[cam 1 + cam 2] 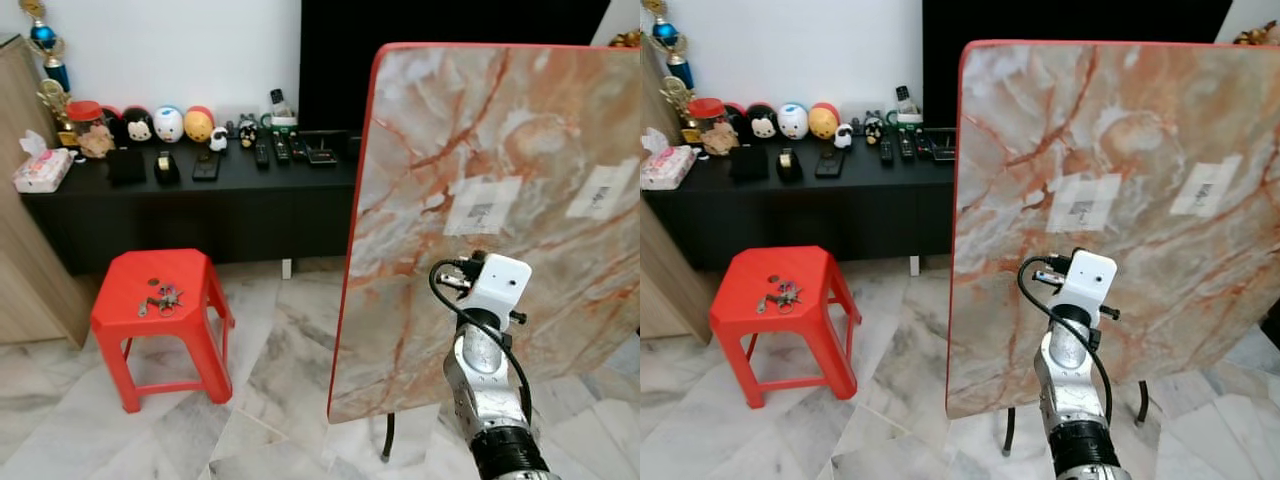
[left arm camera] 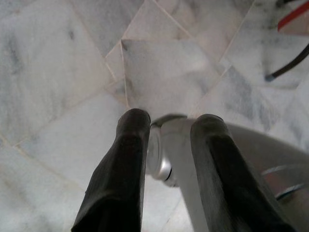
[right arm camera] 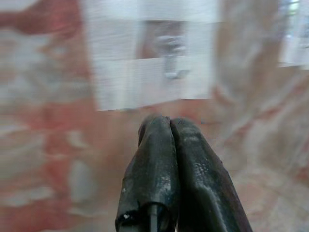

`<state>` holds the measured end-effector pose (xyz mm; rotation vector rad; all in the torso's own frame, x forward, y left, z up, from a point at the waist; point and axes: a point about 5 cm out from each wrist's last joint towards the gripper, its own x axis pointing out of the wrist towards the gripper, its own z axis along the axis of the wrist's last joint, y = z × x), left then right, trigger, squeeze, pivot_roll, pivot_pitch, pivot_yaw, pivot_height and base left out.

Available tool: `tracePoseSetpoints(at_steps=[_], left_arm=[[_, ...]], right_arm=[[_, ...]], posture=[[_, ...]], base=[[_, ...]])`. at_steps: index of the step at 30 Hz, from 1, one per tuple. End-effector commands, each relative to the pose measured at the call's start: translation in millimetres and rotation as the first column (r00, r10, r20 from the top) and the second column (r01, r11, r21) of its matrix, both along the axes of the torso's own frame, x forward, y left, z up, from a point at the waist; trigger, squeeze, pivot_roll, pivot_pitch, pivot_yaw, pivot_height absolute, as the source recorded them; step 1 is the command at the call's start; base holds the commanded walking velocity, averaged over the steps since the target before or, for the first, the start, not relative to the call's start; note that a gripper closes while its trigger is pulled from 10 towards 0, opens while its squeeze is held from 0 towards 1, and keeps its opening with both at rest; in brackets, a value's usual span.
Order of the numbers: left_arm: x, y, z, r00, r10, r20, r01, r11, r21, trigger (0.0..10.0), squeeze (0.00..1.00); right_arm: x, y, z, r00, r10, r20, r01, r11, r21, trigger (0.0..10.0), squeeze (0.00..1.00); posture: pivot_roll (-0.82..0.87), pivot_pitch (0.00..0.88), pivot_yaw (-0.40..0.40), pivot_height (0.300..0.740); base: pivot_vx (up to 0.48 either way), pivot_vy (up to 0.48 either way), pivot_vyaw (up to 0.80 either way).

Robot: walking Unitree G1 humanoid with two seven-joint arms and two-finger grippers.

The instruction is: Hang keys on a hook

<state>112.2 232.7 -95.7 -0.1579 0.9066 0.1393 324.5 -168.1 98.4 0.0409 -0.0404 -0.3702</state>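
Note:
A bunch of keys [image 1: 160, 298] lies on the seat of a red plastic stool [image 1: 205, 300] at the left. A marble tabletop [image 1: 520, 140] stands tipped upright on the right, with two small hooks taped to it, one [image 1: 480, 210] and another [image 1: 603, 190]. My right arm [image 1: 490, 340] is raised in front of this board. In the right wrist view my right gripper [image 3: 169, 126] is shut, holding nothing I can see, and points just below the taped metal hook [image 3: 171, 53]. My left gripper [image 2: 169, 121] hangs open over the marble floor [image 2: 58, 72].
A black sideboard [image 1: 200, 200] along the back wall carries toy figures, remotes and a tissue box [image 1: 42, 170]. A wooden cabinet [image 1: 20, 250] stands at the far left. Thin black table legs [image 1: 386, 438] reach the floor under the upright board.

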Motion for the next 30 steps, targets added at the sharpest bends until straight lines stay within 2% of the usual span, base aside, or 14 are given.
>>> tracePoseSetpoints(at_steps=[1,6,10,20,23,26,30], left_arm=[[4.1,-10.7,-2.2,1.000,-0.022,-0.018,0.021,1.000,-0.019,10.0,0.00],[7.2,-8.4,-1.4,1.000,-0.018,-0.025,0.018,1.000,-0.013,10.0,0.00],[-1.9,5.4,-0.8,0.999,-0.001,-0.045,0.001,1.000,-0.001,10.0,0.00],[-10.7,6.4,-2.7,0.998,0.001,-0.061,-0.001,1.000,-0.003,10.0,0.00],[-11.1,5.5,-3.0,0.998,-0.001,-0.062,0.000,1.000,-0.004,10.0,0.00],[-6.7,0.5,-2.9,0.999,-0.012,-0.048,0.011,1.000,-0.010,10.0,0.00],[-2.2,-4.4,-2.8,0.999,-0.018,-0.037,0.018,1.000,-0.014,10.0,0.00]], right_arm=[[1.2,-1.9,2.3,1.000,-0.009,0.009,0.009,1.000,0.013,10.0,0.00],[0.8,-1.9,1.7,1.000,-0.013,0.007,0.013,1.000,0.018,10.0,0.00],[-2.0,-2.6,-1.2,1.000,-0.027,-0.003,0.028,0.999,0.030,10.0,0.00],[-11.9,-5.0,-7.0,0.996,-0.086,-0.028,0.087,0.995,0.045,10.0,0.00],[-13.8,-7.5,-3.6,0.993,-0.116,-0.011,0.116,0.993,0.025,10.0,0.00],[-10.2,-13.8,11.3,0.987,-0.150,0.049,0.153,0.987,-0.052,10.0,0.00],[-7.6,-17.2,18.3,0.984,-0.167,0.068,0.172,0.981,-0.084,10.0,0.00]], posture=[[0.08,0.000,-0.104,0.740],[0.08,0.000,-0.103,0.740],[0.08,0.000,-0.104,0.740],[0.08,0.000,-0.106,0.740],[0.08,0.000,-0.105,0.740],[0.08,0.000,-0.104,0.740],[0.08,0.000,-0.105,0.740]], base=[[0.266,0.000,0.00],[0.107,0.000,0.00],[0.000,0.000,0.00],[0.000,0.000,0.00],[0.000,0.000,0.00],[0.000,0.000,0.00],[0.000,0.000,0.00]])
